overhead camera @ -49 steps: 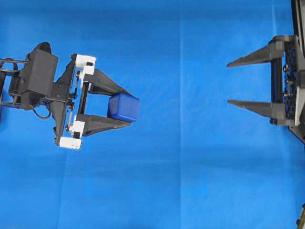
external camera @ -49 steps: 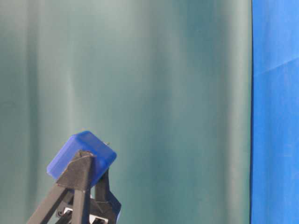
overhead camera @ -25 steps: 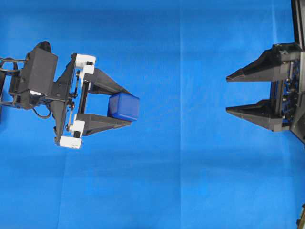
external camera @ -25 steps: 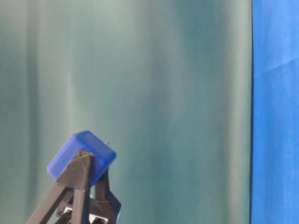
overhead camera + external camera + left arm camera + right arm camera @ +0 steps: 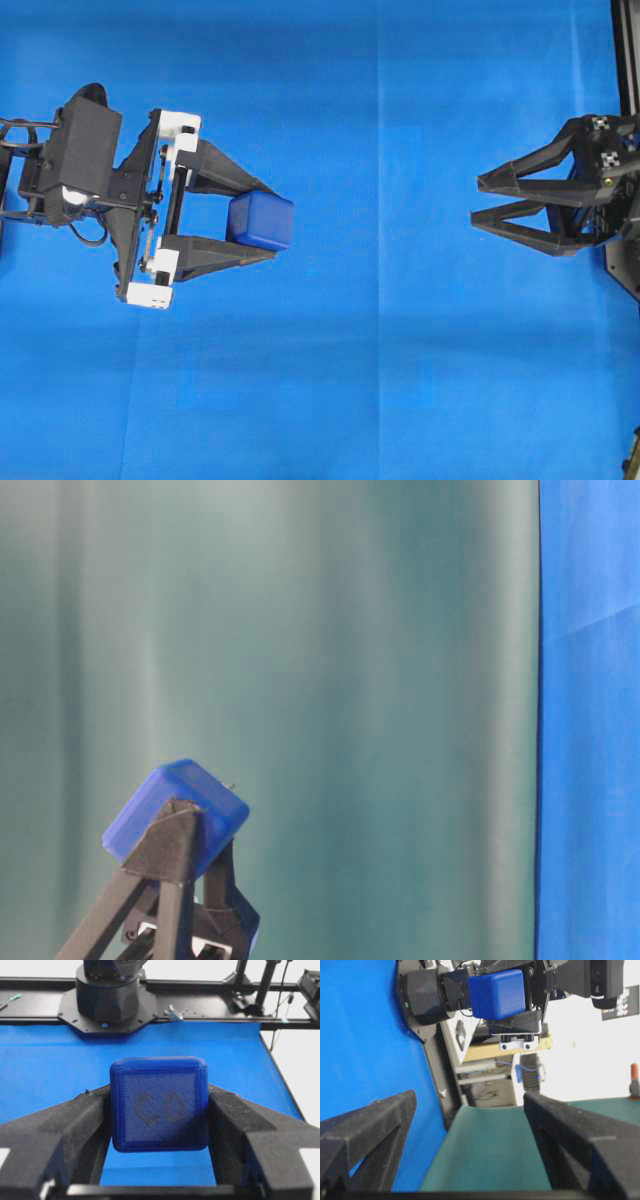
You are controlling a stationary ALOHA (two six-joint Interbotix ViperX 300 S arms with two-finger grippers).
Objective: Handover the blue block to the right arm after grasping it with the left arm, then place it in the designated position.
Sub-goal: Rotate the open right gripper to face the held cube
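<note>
Rolling about its own axis was the one clear change over the last second: the right gripper, at the right edge of the overhead view, had turned so that its two fingers, earlier spread apart up and down the picture, appeared nearly stacked, their tips close together as seen from above. Its jaws were wide apart and held nothing; in the right wrist view both fingers framed an empty gap.

At the left of the overhead view the left gripper had not shifted. It was clamped on the blue block, the cube pinched between its two pointed fingers near their tips, and the left wrist view showed the block squarely between the pads with its embossed face toward the camera. In the table-level view the block stood raised above the blue cloth, at the lower left of the frame.

So the grasp with the left arm was done, and the block was lifted and presented. The handover itself was not: the two grippers were well apart across the middle of the overhead frame, the block in the upper middle of the right wrist view, ahead of the open fingers. Closing that gap, taking the block, releasing it from the left and placing it all remained. No marked placing spot could be made out.
</note>
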